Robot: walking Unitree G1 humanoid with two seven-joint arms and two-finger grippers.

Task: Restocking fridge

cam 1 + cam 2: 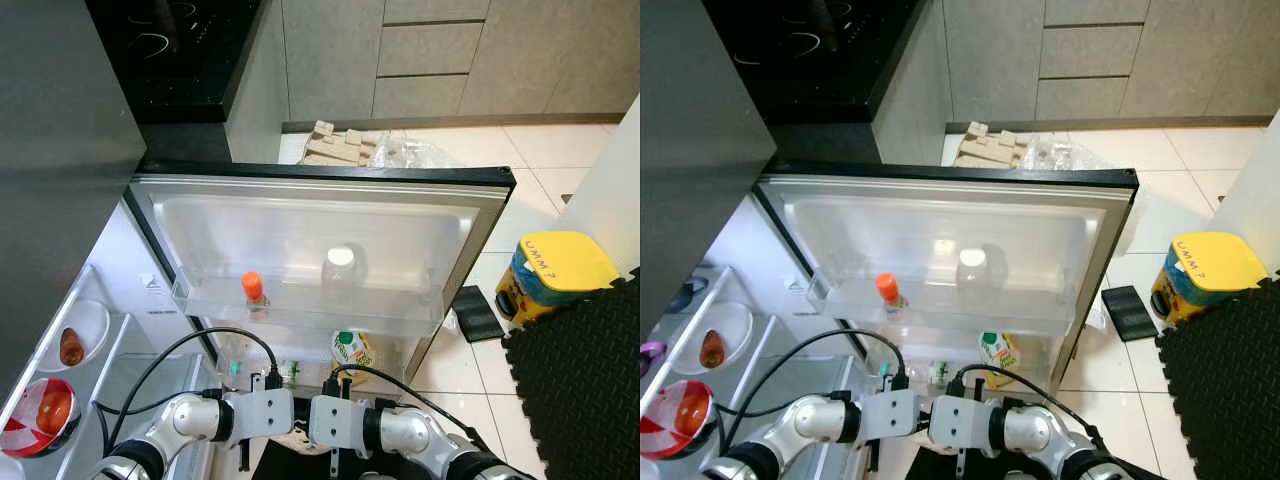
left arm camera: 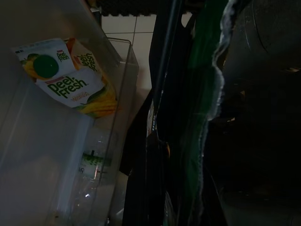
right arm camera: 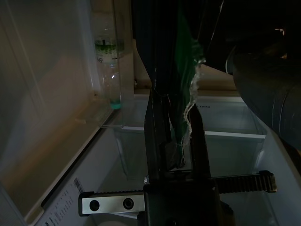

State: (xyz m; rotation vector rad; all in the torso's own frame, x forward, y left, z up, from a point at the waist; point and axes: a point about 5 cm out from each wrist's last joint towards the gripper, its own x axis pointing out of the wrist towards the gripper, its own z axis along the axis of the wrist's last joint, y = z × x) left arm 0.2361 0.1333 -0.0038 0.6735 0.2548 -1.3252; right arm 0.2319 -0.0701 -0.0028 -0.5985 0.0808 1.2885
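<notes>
Green plastic bag (image 3: 186, 70) is pinched by both the right end effector (image 3: 176, 141) and left end effector (image 2: 162, 155).

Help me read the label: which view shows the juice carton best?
The left wrist view: the juice carton lies close, its green cap and Peel Fresh print legible, inside the clear door bin. Both eye views show it small, from above, low in the fridge door.

Open fridge door (image 1: 320, 235), bottles (image 1: 254, 291) inside.
</notes>
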